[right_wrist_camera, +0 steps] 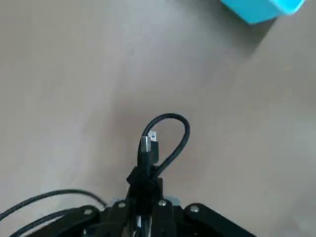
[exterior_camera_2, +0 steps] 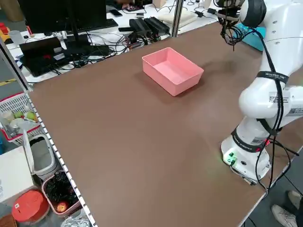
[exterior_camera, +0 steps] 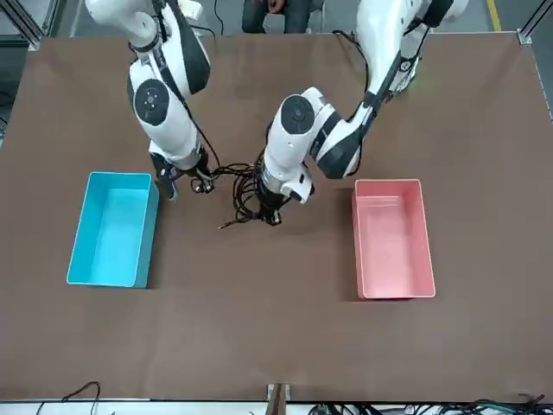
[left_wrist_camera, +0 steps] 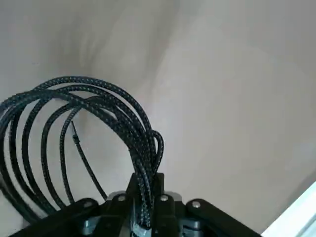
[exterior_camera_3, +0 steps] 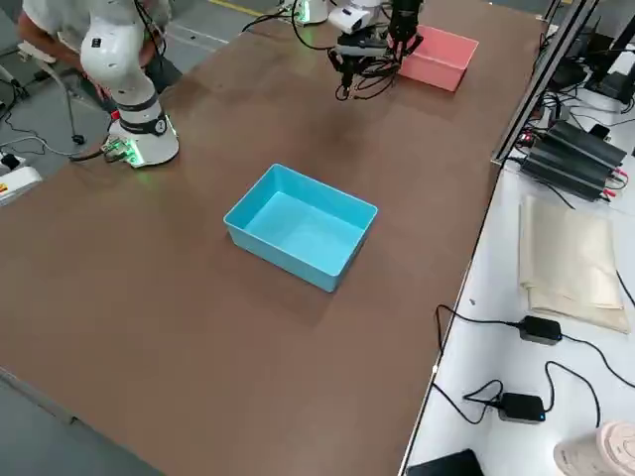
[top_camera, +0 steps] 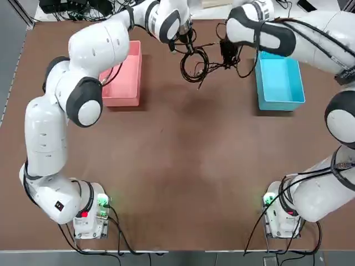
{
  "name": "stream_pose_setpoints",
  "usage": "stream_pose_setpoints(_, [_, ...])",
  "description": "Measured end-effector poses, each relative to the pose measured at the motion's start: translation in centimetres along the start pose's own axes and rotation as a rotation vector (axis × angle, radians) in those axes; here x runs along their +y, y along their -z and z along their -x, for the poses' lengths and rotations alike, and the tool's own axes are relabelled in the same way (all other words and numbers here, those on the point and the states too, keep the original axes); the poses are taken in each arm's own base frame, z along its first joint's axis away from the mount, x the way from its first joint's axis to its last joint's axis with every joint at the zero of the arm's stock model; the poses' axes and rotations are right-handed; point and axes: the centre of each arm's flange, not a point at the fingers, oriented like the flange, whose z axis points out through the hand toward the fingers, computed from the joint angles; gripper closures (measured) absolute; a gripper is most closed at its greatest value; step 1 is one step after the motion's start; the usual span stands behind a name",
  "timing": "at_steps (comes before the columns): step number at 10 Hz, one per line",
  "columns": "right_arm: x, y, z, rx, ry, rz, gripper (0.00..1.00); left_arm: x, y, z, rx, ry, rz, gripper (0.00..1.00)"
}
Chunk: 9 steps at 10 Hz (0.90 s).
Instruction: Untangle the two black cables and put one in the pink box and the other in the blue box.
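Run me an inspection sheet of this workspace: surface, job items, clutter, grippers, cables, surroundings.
Surface: brown tabletop, no spill seen.
Boxes: pink box and blue box upright, apart, both empty.
Job cables: two black cables, neither boxed; a loop bundle and strands run between the grippers, so they look still tangled.
Clutter on tabletop: nothing seen.
Left gripper: shut on the loop bundle, raised between the boxes.
Right gripper: shut on cable near the plug ends, beside the blue box.
Arm cables: thick black cables run along the arms.
Surroundings: monitor and loose wiring on a white desk; person seated nearby.
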Motion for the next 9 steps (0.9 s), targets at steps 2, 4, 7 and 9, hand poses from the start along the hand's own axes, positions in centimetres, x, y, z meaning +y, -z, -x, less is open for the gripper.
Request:
stream_pose_setpoints(2, [0.8, 2.4, -5.1, -0.011, 0.050, 0.023, 0.87, 1.4, -0.8, -1.1, 0.029, -0.006, -0.005, 0.86])
stream_pose_setpoints(4, [2.6, 4.5, -11.5, -0.003, 0.116, 0.043, 0.87, 4.7, -1.2, -3.9, 0.109, -0.104, -0.033, 0.86])
stream_pose_setpoints(7, [6.3, 5.7, -20.6, 0.077, 0.207, 0.088, 0.87, 11.2, 0.8, -10.2, 0.235, -0.320, -0.139, 0.86])
stream_pose_setpoints(9, [8.4, 5.7, -25.5, 0.112, 0.270, 0.094, 0.87, 16.9, 4.3, -15.7, 0.241, -0.415, -0.151, 0.86])
